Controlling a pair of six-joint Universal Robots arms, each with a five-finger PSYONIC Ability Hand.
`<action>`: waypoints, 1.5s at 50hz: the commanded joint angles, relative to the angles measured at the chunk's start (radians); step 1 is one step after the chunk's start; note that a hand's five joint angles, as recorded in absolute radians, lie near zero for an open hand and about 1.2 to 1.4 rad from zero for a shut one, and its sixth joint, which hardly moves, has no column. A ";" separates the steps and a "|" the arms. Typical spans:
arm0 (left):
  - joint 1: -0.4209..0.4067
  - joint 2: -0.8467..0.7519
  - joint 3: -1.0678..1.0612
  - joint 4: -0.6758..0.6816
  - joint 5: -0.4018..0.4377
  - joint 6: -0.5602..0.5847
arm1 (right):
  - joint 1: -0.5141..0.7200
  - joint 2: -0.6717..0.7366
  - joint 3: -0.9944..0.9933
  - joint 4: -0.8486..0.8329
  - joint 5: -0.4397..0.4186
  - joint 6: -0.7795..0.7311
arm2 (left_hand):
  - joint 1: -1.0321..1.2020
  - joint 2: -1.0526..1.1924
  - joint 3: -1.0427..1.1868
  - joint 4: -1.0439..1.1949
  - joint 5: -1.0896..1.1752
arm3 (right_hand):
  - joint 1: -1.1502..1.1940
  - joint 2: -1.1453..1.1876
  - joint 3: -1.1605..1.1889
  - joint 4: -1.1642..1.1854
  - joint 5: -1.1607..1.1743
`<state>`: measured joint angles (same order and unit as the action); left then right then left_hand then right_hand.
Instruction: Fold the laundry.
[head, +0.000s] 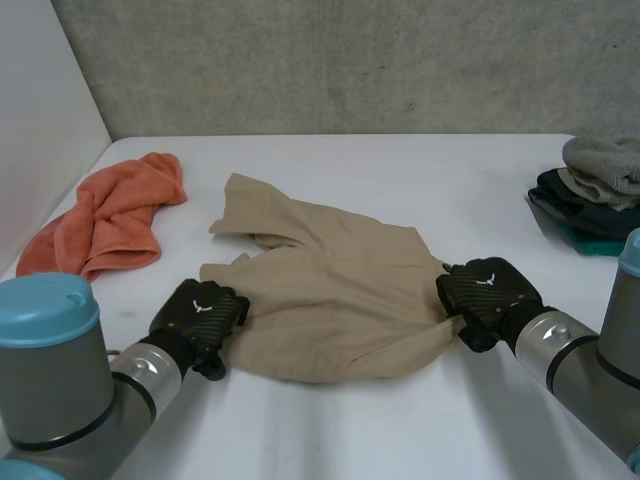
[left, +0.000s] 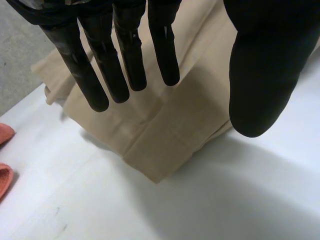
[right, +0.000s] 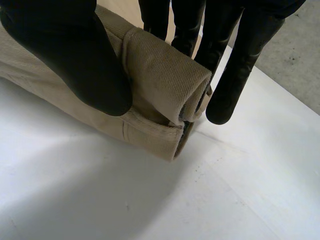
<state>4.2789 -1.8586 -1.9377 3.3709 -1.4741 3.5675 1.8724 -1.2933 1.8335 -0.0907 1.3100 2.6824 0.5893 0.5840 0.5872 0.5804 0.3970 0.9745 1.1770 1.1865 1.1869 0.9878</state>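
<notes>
We cannot make out what kind of clothing the tan garment (head: 330, 290) is. It lies crumpled and partly doubled over on the white table (head: 400, 170), with one flap sticking up at its far-left end and its outline uneven.

In the head view, the garment's near-left corner is hidden under the left hand (head: 200, 318). In the left wrist view, that hand's fingers (left: 125, 55) are straight and spread well away from the thumb, holding nothing. Under them lies a flat, squared corner of smooth cloth with a stitched hem. We cannot tell whether the fingertips touch it.

At the garment's right edge, the right hand (head: 488, 295) covers the spot it holds in the head view. Its own wrist view shows a thick roll of the cloth, finely ribbed like corduroy, pinched between the broad thumb (right: 75, 55) and the fingers (right: 235, 65). Some of the fingers go behind the roll, so their tips are out of sight. A seamed, layered edge hangs just below the roll and meets the table.

Beyond the garment's left side, well apart from it, an orange towel (head: 110, 215) lies bunched in soft, looped folds. Beyond its right side a stack of folded clothes (head: 595, 195) sits with a grey knit on top and dark and teal layers beneath, and is cut off at the head view's edge. A rough concrete wall (head: 350, 60) stands behind the table.
</notes>
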 joint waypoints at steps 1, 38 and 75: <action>0.009 -0.109 0.062 0.057 -0.005 0.010 | 0.007 0.000 0.003 -0.001 0.000 -0.001 | 0.390 0.395 0.392 0.399 0.407 | 0.422 0.219 0.210 0.209 0.234; -0.059 -0.191 0.539 -0.366 -0.138 0.186 | 0.112 0.083 -0.362 0.409 0.171 -0.354 | 0.807 0.812 0.809 0.816 0.825 | 0.422 0.219 0.210 0.209 0.234; -0.004 -0.218 0.556 0.285 -0.078 0.103 | 0.152 0.290 -0.501 -0.318 0.221 -0.274 | 0.807 0.812 0.809 0.816 0.825 | 0.422 0.219 0.210 0.209 0.234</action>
<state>4.2855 -2.0688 -1.1774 3.6708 -1.5532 3.6708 2.0258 -1.0878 1.1988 -0.5437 1.5315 2.4142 1.1587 1.1983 1.1925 1.2003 0.9835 0.9828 1.1791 1.1907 1.1932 0.9878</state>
